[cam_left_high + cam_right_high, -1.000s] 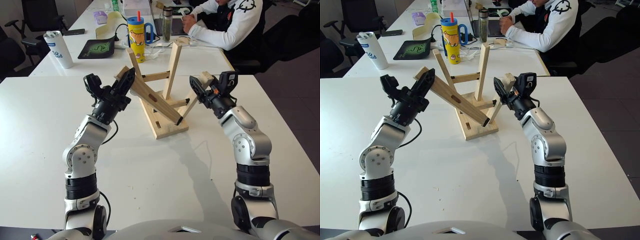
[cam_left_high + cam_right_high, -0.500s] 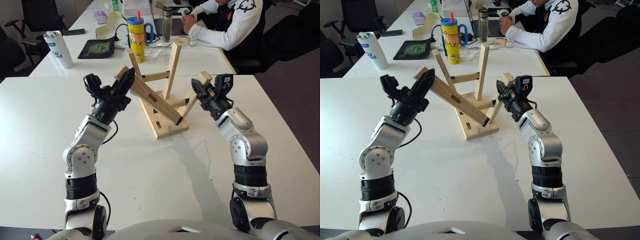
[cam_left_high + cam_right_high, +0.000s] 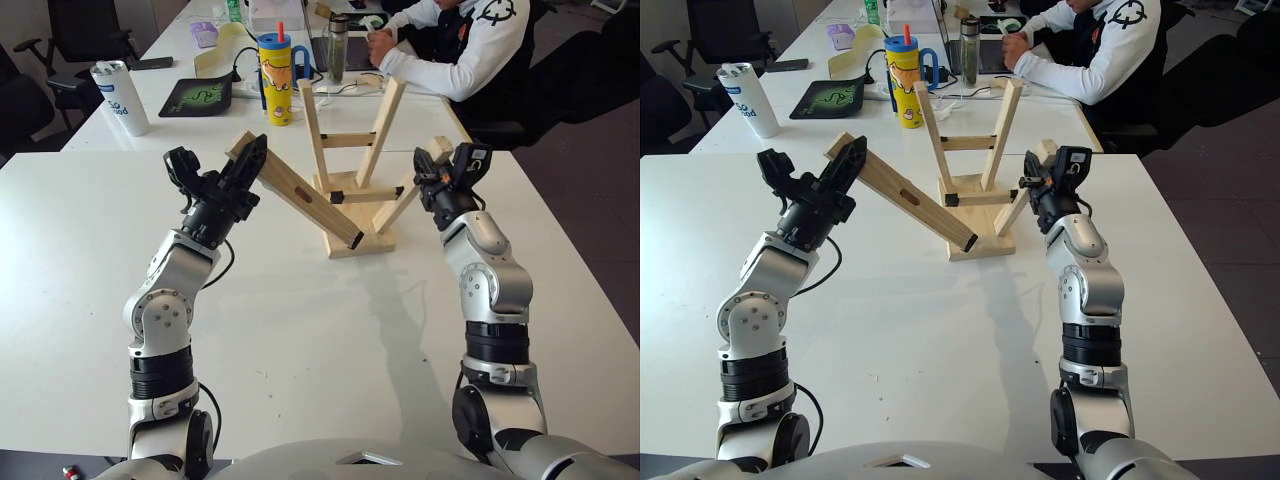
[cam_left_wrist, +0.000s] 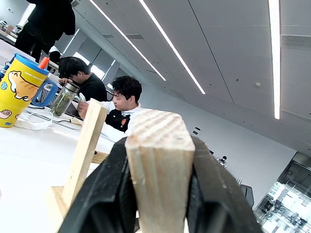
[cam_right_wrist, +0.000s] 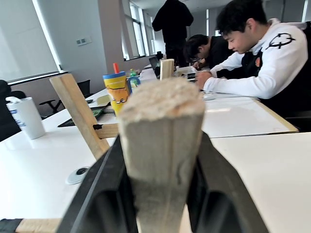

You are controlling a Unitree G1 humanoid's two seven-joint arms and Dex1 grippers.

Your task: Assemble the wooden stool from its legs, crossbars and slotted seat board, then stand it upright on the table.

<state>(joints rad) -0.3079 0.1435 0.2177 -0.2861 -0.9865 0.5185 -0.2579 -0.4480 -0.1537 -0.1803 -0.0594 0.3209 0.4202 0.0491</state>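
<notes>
The upturned stool's seat board (image 3: 372, 243) lay on the table (image 3: 300, 330). Left of it, the left gripper (image 3: 250, 158) clamped the slanting leg (image 3: 300, 190) by its end. Right of it, the right gripper (image 3: 435, 170) pinched the second leg (image 3: 405, 205), apparently slotted in.

White table (image 3: 300, 330), upturned stool's seat board (image 3: 985, 246) flat on it

Open-plan office: long white desks (image 3: 70, 260), swivel chairs (image 3: 72, 30), ceiling strip lights (image 4: 165, 41), seemingly a mouse pad (image 3: 205, 97).
</notes>
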